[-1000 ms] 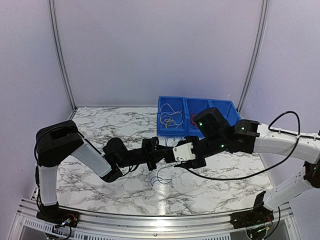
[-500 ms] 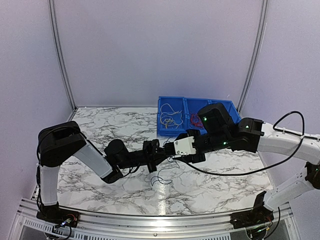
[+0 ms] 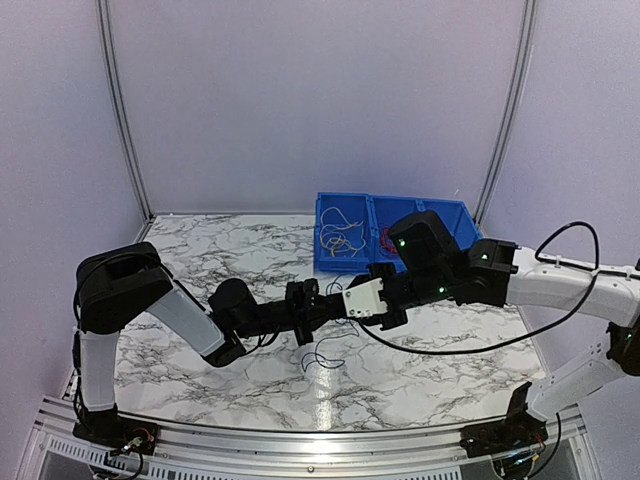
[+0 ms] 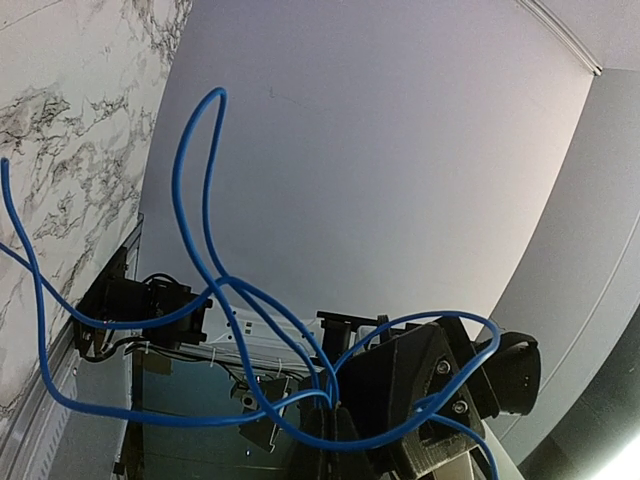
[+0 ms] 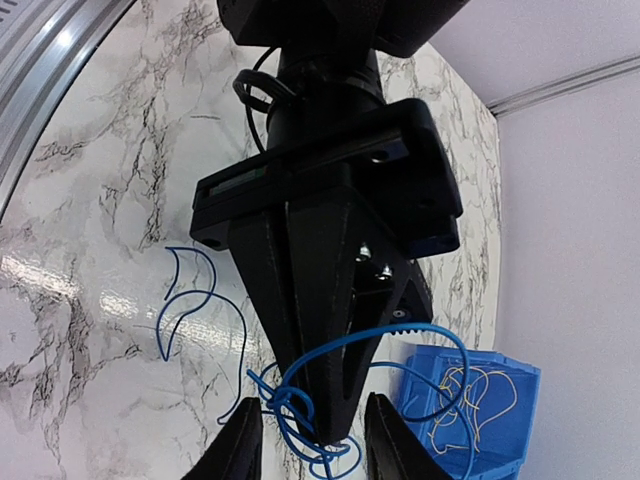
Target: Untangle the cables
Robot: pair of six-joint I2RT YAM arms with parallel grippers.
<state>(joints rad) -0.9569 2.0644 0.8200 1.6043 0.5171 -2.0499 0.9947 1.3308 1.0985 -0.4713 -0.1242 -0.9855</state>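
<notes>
White marble table [image 3: 200, 250]; blue bins [image 3: 440, 212] resting at far-right edge.

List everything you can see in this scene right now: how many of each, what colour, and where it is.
blue cable: one as far as I can tell, blue, pinched in the left gripper, loops hanging toward the table
yellow-white wires: a loose bunch, in the left compartment of the bins
red wires: a small bunch, in the next compartment
bins: a joined row, blue, back right of the table
table: one, white-grey marble
left gripper: one, black, shut on the blue cable
right gripper: one, black, open, fingers either side of the left gripper's tip
</notes>
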